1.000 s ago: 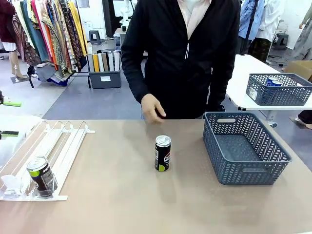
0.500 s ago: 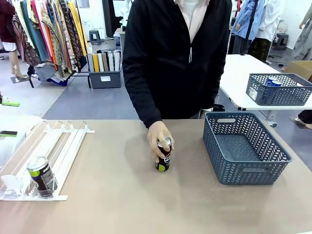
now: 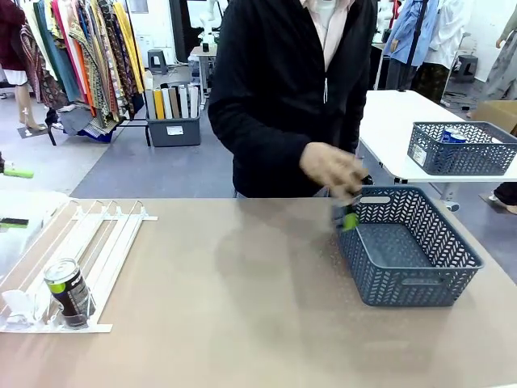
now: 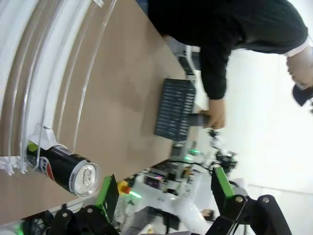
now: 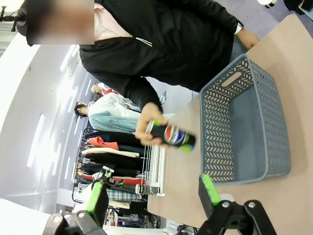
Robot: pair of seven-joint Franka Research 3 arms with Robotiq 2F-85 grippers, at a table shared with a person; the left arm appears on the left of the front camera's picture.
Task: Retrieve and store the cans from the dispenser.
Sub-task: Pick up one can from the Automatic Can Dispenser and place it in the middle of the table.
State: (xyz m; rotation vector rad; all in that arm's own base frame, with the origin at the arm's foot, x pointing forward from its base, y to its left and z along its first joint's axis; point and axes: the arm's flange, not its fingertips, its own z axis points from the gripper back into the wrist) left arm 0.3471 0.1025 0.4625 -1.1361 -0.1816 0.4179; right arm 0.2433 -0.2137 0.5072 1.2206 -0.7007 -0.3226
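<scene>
Person's hand (image 5: 147, 128) is clamped round the dark slim drink can (image 5: 172, 136), mid-air right by the rim of the grey lattice plastic basket (image 3: 420, 289). Tips?

Reply: lower it in upright, don't toss.

On my near left lies the flat white rack of parallel wire rails (image 3: 105, 234), its clear plastic stops at the end nearest me. A slim dark drink can with a silver top and red-white logo (image 3: 69, 293) stands there, slightly tilted, against a stop. A second dark can with a green base (image 3: 347, 215) is off the table to the right, roughly upright in the person's hand (image 3: 331, 168), at the left rim of the grey lattice basket (image 3: 420, 283).
</scene>
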